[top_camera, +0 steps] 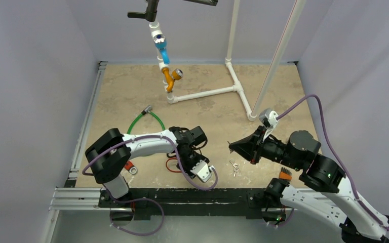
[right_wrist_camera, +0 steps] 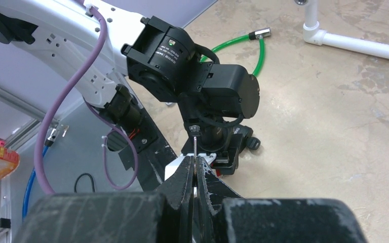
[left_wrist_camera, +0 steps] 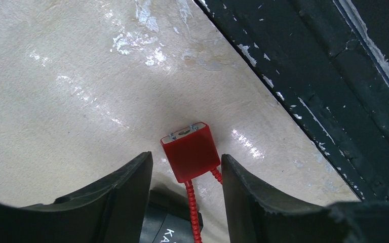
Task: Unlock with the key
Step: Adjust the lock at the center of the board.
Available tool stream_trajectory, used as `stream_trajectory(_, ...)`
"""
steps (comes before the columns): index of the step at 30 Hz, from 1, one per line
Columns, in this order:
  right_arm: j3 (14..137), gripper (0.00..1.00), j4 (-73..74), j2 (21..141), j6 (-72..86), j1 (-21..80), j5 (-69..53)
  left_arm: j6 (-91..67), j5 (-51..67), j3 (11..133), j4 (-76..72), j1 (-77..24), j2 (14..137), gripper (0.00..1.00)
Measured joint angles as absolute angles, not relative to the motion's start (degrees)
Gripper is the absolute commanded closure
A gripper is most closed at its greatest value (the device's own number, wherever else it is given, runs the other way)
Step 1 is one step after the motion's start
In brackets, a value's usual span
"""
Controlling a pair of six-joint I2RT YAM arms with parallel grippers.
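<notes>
A red padlock point(left_wrist_camera: 190, 152) lies on the tan table, its silver keyhole face point(left_wrist_camera: 185, 131) pointing away from the camera and its red ribbed cable point(left_wrist_camera: 193, 207) running back under the wrist. My left gripper point(left_wrist_camera: 186, 164) is open, one finger on each side of the lock body with small gaps; in the top view it point(top_camera: 196, 164) hangs low near the table's front edge. My right gripper point(right_wrist_camera: 195, 159) is shut on a thin silver key point(right_wrist_camera: 195, 142) that sticks out edge-on past the fingertips. In the top view it point(top_camera: 231, 147) hovers to the right of the left wrist, pointing at it.
A spare key ring point(top_camera: 234, 167) lies on the table below the right gripper. A green cable lock point(top_camera: 147, 117) lies behind the left arm. A white PVC frame point(top_camera: 207, 92) at the back carries blue point(top_camera: 162, 50) and orange point(top_camera: 168, 77) valves. A black rail point(left_wrist_camera: 334, 76) borders the front.
</notes>
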State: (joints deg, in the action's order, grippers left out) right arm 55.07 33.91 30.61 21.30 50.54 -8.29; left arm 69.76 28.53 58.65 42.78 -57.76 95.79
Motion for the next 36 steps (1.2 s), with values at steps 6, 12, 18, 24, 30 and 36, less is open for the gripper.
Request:
stream_trajectory(6, 55.33, 1.0, 34.59, 30.2, 21.17, 50.57, -7.94, 69.65, 28.23, 58.65, 42.24, -58.08, 97.12, 0.55)
stream_trajectory(12, 55.42, 1.0, 35.38, 28.97, 21.15, 50.54, -6.98, 69.49, 28.27, 58.63, 41.74, -58.81, 97.67, 0.74)
stream_trajectory(18, 55.42, 1.0, 35.64, 28.95, 20.97, 50.57, -6.92, 68.36, 27.99, 58.59, 41.25, -59.4, 97.71, 1.0)
stream_trajectory(24, 55.42, 1.0, 35.62, 28.97, 20.97, 50.57, -6.94, 65.52, 26.11, 58.76, 40.32, -59.77, 97.78, 1.0)
stream_trajectory(30, 55.42, 1.0, 35.59, 28.99, 20.95, 50.57, -6.92, 63.48, 16.14, 51.16, 27.88, -61.23, 90.83, 1.0)
stream_trajectory(36, 55.4, 1.0, 35.48, 29.21, 20.97, 50.54, -6.63, 65.12, 6.17, 39.68, 14.59, -63.9, 81.23, 1.0)
